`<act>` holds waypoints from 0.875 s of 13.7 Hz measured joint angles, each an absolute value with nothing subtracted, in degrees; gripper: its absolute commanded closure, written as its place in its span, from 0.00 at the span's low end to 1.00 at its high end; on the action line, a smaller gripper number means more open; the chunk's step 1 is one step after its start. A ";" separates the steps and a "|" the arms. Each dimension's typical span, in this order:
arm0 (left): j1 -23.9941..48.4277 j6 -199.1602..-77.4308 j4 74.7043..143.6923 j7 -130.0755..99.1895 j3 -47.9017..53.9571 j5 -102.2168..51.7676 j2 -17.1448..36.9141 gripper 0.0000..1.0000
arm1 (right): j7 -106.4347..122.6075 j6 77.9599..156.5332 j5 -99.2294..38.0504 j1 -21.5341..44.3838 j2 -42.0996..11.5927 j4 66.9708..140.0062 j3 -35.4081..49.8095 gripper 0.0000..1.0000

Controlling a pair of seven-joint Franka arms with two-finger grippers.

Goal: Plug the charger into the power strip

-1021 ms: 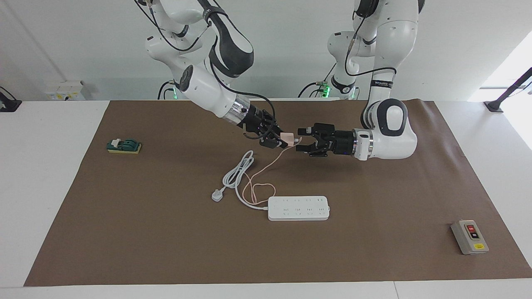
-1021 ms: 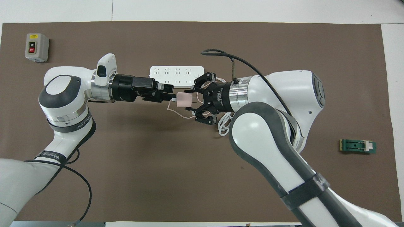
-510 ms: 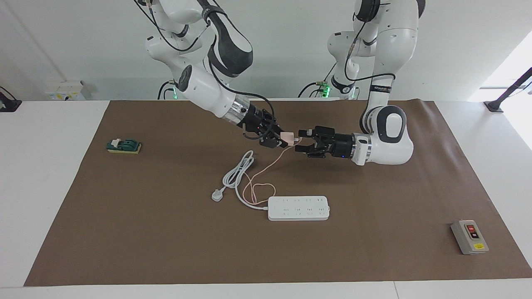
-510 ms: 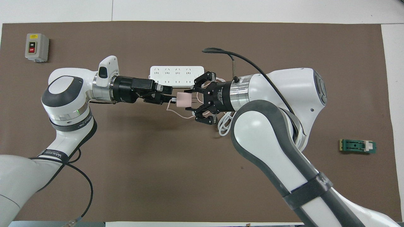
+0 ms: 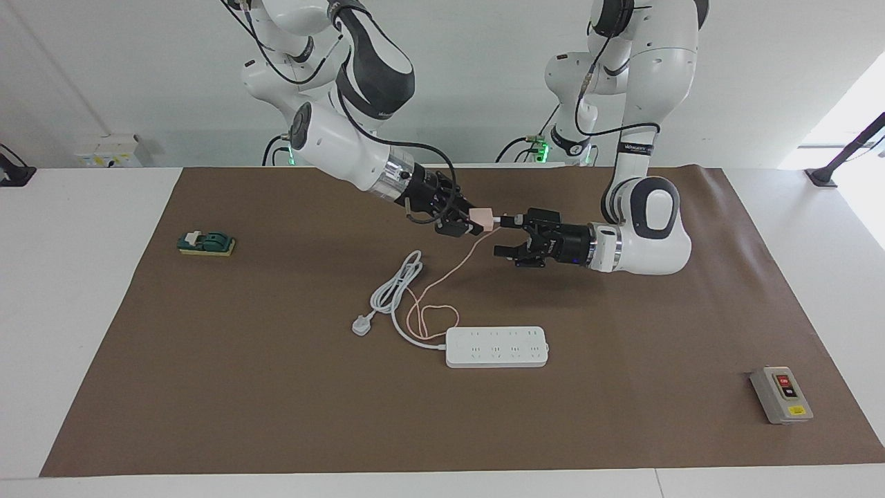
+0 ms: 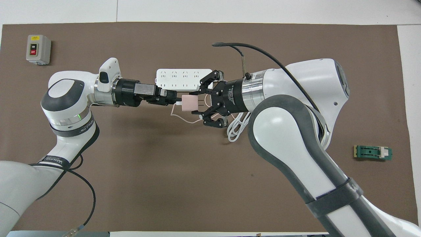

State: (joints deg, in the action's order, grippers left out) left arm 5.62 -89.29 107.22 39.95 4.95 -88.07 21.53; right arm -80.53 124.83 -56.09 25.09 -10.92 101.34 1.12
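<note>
A green block on a yellow base (image 5: 206, 243) is sitting at the right arm's end of the brown mat (image 5: 276, 415). The right gripper (image 5: 464, 225) is hanging in the air over the middle of the mat, its fingers clenched on the pale pink charger (image 5: 482, 219), which is lifted well clear of the table. The charger's thin pink cable (image 5: 442, 277) is drooping from the cube down to the mat, looping beside the coiled thick white cord (image 5: 397, 290) and its white plug (image 5: 361, 324).

The power strip (image 5: 496, 346) is lying flat on the mat, farther from the robots than the raised charger. The left gripper (image 5: 503, 235) is reaching in level, its fingers spread apart, the upper fingertip (image 5: 507, 220) right up against the charger's end. A grey switch box (image 5: 780, 394) is resting at the left arm's end.
</note>
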 measured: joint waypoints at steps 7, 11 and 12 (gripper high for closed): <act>5.60 -89.29 107.22 40.26 4.92 -88.07 21.76 0.00 | -80.51 124.84 -56.09 25.33 -12.87 100.56 1.33 1.00; 5.55 -90.05 108.13 40.27 4.82 -88.09 21.78 0.00 | -80.51 124.84 -56.09 25.32 -12.87 100.50 1.32 1.00; 5.54 -90.98 108.76 40.27 4.81 -88.38 21.78 0.00 | -80.51 124.84 -56.09 25.32 -12.87 100.50 1.32 1.00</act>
